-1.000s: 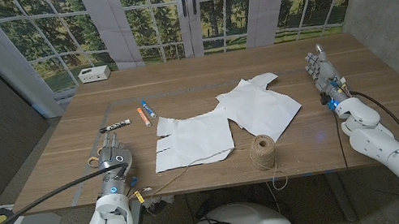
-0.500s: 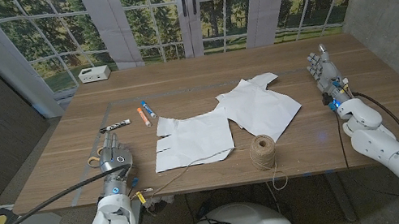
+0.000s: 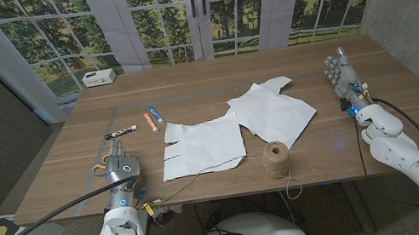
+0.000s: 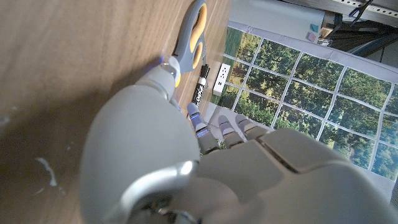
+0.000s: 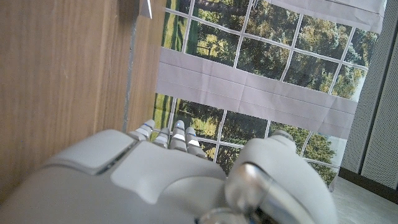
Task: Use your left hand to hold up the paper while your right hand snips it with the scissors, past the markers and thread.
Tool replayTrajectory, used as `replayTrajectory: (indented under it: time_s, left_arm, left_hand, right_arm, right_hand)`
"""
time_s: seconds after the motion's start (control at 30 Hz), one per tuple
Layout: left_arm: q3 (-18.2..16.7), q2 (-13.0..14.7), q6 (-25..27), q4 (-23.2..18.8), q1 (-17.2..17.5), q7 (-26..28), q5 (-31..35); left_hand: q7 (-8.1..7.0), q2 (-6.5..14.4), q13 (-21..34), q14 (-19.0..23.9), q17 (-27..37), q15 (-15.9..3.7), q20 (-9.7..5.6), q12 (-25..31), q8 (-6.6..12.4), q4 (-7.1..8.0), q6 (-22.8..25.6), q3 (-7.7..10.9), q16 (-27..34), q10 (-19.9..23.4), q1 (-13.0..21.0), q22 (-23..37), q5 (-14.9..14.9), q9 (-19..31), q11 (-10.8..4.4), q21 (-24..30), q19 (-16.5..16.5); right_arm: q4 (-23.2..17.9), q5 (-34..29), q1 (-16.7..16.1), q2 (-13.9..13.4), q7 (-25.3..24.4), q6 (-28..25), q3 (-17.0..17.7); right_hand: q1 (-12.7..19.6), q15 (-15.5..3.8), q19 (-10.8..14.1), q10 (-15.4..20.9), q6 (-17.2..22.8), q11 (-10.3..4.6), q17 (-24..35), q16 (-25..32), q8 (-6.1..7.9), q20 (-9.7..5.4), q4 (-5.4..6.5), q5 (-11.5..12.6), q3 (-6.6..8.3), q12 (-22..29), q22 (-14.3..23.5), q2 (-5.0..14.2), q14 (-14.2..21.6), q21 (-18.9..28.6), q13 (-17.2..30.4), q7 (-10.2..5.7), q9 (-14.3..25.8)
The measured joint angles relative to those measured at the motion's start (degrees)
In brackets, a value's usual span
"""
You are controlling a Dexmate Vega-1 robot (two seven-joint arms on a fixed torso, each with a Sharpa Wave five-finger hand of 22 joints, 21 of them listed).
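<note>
Wooden table [image 3: 211,78], scissors [image 3: 100,164] just beside left robot hand [image 3: 119,164]

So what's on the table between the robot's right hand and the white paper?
Nothing. In the head view, only bare wooden table lies between the right hand and the paper. The ball of string sits nearer the front edge, off that line.
</note>
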Motion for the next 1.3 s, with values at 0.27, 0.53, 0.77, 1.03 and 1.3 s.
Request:
replayTrajectory:
  time_s: [0.27,0.53,0.77,1.03,1.3]
  left_arm:
    - [0.3,-0.6,0.7,1.0,-0.1,1.0,0.5]
    - [0.6,-1.1,1.4,1.9,-0.3,2.1,0.7]
    - [0.9,-1.4,1.9,2.5,-0.5,2.6,0.7]
    - [1.0,-1.8,2.2,2.9,-0.6,2.0,1.4]
    - [1.3,-3.1,3.1,4.4,-1.1,2.0,2.6]
  left_hand:
    - [0.41,0.4,0.0,0.1,0.0,-0.07,0.00,0.0,0.41,0.13,0.4,-0.13,0.0,0.0,-1.0,0.0,0.0,0.2,0.00,0.0,0.0]
    - [2.45,2.0,0.1,-0.1,0.0,0.07,0.12,-0.6,2.45,-0.61,3.7,0.61,0.0,-1.7,0.6,0.0,0.3,0.3,0.61,0.0,-0.1]
    - [3.98,2.8,0.3,-0.7,0.3,0.25,0.12,-0.6,4.22,-1.23,5.2,1.24,0.0,-1.9,1.9,0.2,0.3,0.3,0.61,0.0,-0.1]
    - [0.85,3.0,0.3,-0.7,0.3,0.24,0.12,-0.6,2.84,-1.22,2.1,1.23,0.0,-2.6,2.2,0.2,0.3,2.4,1.33,0.0,-0.1]
    - [1.81,3.0,0.5,-0.6,0.3,0.21,0.11,-0.6,2.78,-0.98,1.7,1.48,0.0,-2.6,2.2,0.2,0.0,2.2,1.31,0.0,-0.1]
  right_arm:
    - [0.2,0.5,-0.2,0.2,0.3,0.0,0.2]
    - [0.1,0.8,-0.3,0.2,0.4,0.1,0.5]
    - [-0.3,1.3,-0.6,0.2,0.5,0.0,0.8]
    - [-0.3,1.9,-0.9,0.3,0.7,-0.1,1.2]
    - [-0.3,2.4,-1.2,0.5,0.9,-0.1,1.6]
  right_hand:
    - [0.0,0.00,0.1,0.0,-0.2,0.00,0.0,0.0,0.00,0.09,0.00,0.0,0.00,0.0,0.3,0.00,0.0,0.0,0.0,-0.23,0.0]
    - [0.0,0.00,0.1,0.0,-0.3,0.00,0.0,0.0,0.00,0.09,0.00,0.0,0.00,0.0,0.3,0.00,0.0,-0.4,0.0,-0.31,0.0]
    - [0.0,-0.31,0.1,0.0,-0.3,0.00,0.0,0.0,0.00,0.09,0.00,-0.2,0.00,0.0,0.3,0.00,0.3,-0.4,0.0,-0.31,0.0]
    - [0.0,-0.31,0.1,0.0,-0.3,-0.01,0.0,0.0,0.00,0.09,0.00,-0.2,0.00,0.0,0.3,0.00,0.3,-0.4,0.0,-0.31,0.0]
    - [0.0,-0.31,0.1,-0.2,-0.3,-0.21,0.0,0.0,0.00,0.09,0.00,-0.2,0.00,0.0,0.3,0.00,0.3,-0.4,0.0,-0.31,0.0]
